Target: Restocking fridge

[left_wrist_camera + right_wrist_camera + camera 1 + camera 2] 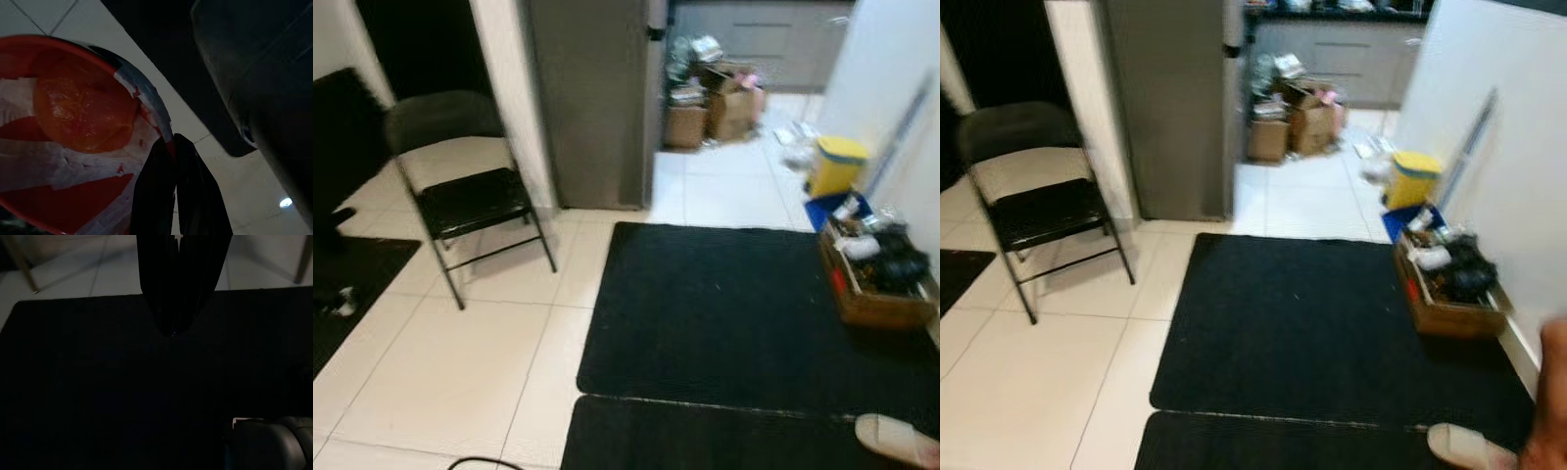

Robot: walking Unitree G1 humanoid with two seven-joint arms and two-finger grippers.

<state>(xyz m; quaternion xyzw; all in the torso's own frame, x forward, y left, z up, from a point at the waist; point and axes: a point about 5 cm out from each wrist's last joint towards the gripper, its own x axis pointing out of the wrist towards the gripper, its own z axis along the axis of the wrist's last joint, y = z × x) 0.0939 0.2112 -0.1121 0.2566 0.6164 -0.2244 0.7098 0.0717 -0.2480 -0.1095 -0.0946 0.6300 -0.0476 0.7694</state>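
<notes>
Left tool (175, 142) pinched shut on rim of red bowl (29, 196) holding an orange lump (83, 107); right tool (177, 325) closed, empty, over black mat (734, 313). Beyond mat, grey fridge (592, 98) upright, folding chair (460, 186) beside it, boxes (715, 108) further back.

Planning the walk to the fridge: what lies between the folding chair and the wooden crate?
A black mat on white tile, seen in both eye views, between chair and crate.

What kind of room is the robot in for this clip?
Likely a home's tiled hallway beside the kitchen: a tall grey fridge, kitchen cabinets behind stacked cardboard boxes, and a folding chair beside black floor mats.
</notes>
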